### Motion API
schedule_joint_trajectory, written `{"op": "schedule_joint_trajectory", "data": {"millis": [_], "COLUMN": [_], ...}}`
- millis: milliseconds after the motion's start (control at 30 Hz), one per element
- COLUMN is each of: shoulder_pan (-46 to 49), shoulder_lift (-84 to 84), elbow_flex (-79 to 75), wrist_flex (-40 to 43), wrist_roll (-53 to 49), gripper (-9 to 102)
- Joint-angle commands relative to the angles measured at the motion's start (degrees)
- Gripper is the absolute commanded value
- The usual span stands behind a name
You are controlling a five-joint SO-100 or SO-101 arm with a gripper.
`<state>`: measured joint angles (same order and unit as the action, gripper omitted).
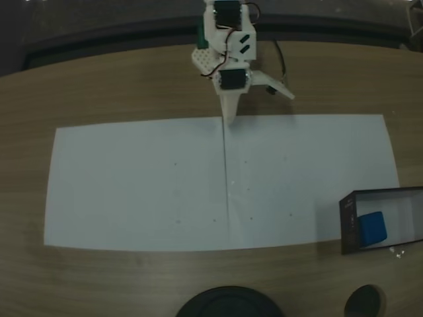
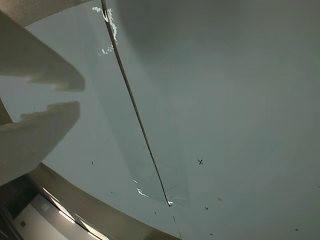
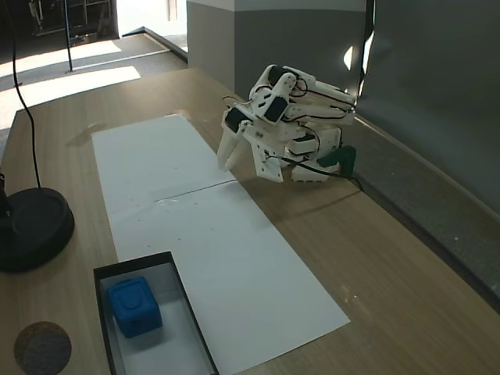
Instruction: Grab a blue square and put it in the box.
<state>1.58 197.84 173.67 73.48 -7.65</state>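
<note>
The blue square (image 1: 372, 227) (image 3: 134, 306) lies inside the box (image 1: 347, 224) (image 3: 133, 262), a shallow tray with black walls at the table's near right corner in a fixed view. My white gripper (image 1: 229, 119) (image 3: 226, 164) is folded back at the arm's base, far from the box. Its tips point down at the far edge of the white paper (image 1: 132, 185). In the wrist view the two pale fingers (image 2: 55, 112) reach in from the left, nearly touching with nothing between them (image 2: 80, 97).
A large round black base (image 1: 228, 304) (image 3: 31, 226) and a small dark disc (image 1: 365, 302) (image 3: 41, 348) sit on the wooden table near the box. A thin seam (image 2: 135, 110) runs across the paper's middle. A dark wall rises behind the arm.
</note>
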Motion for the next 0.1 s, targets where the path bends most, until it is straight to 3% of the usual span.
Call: {"op": "schedule_joint_trajectory", "data": {"millis": [0, 67], "shoulder_pan": [0.2, 0.3], "shoulder_lift": [1.3, 1.3], "elbow_flex": [-1.7, -1.7], "wrist_flex": [0.4, 0.4], "wrist_roll": [0.2, 0.2], "gripper": [0, 0]}}
